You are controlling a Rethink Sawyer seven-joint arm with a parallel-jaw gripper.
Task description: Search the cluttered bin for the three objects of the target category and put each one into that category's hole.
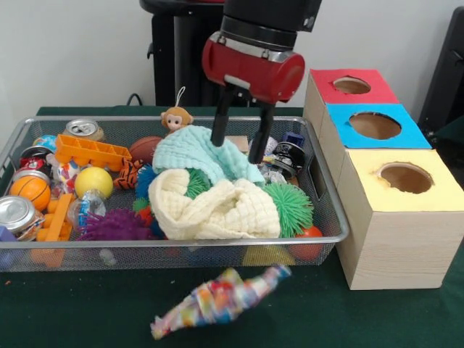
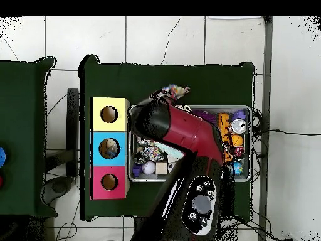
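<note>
We see the gripper above the wire bin, its two black fingers spread wide with nothing between them. The left tip hovers above the mint-green cloth; the other tip sits at that cloth's right edge, near the black-and-white can.

Cream cloth lies bunched just in front of the green one, at the bin's front centre. Green spiky ball touches its right side; purple spiky ball lies to its left. Rest of the clutter in the front view: orange tray, yellow ball, mini basketball, two cans, monkey toy at the back rim.

A multicoloured cloth is falling toward the green table cover, outside the bin, just in front of its front wall. In the overhead view it shows at, beside the bin's edge.

Sorting box stands just right of the bin: red hole, blue hole, yellow hole. From overhead something multicoloured sits inside the blue hole; we can't tell what. The other two holes look dark.

Overhead, the arm covers most of the bin's middle, so we can't see the tips there
</note>
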